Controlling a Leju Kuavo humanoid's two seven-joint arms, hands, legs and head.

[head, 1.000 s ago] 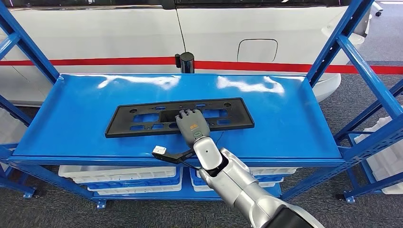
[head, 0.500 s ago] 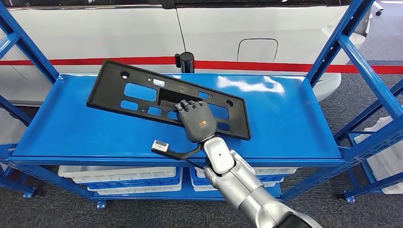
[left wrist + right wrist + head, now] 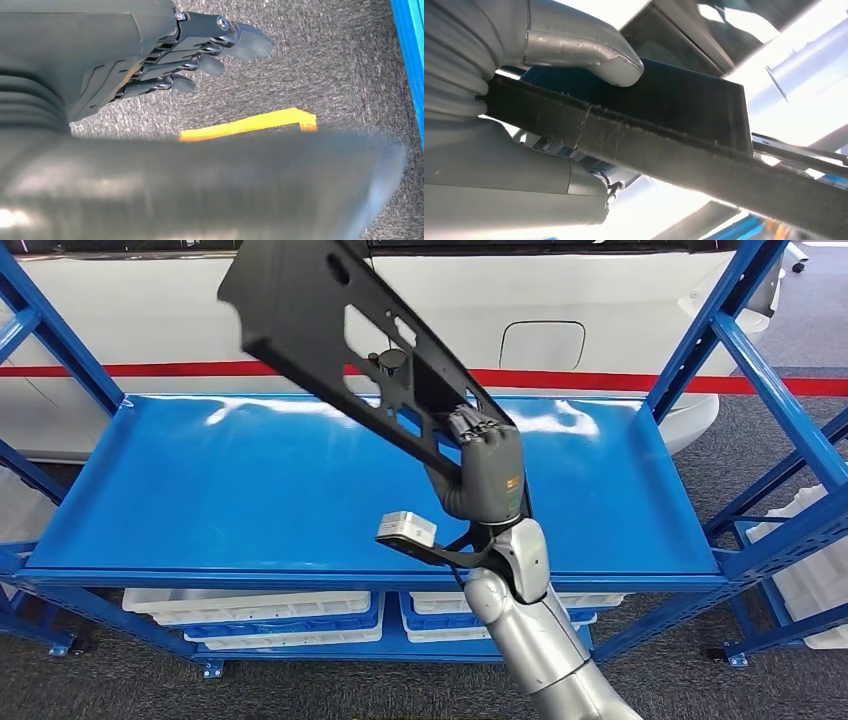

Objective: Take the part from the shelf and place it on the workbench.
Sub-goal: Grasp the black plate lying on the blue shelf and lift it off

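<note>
Right hand (image 3: pixel 487 477): raised on the silver arm, fingers clamped on long black perforated plastic panel (image 3: pixel 330 330).
Left hand (image 3: pixel 107 60): hanging, fingers apart, holding nothing.

Bright glare on the blue shelf (image 3: pixel 250 500); wrist views blurred, overexposed.

One black part (image 3: pixel 330 335), one blue shelf (image 3: pixel 200 490), two robot hands, the right hand (image 3: pixel 490 475) and the left hand (image 3: pixel 165 60), and one white car (image 3: pixel 560 310).
</note>
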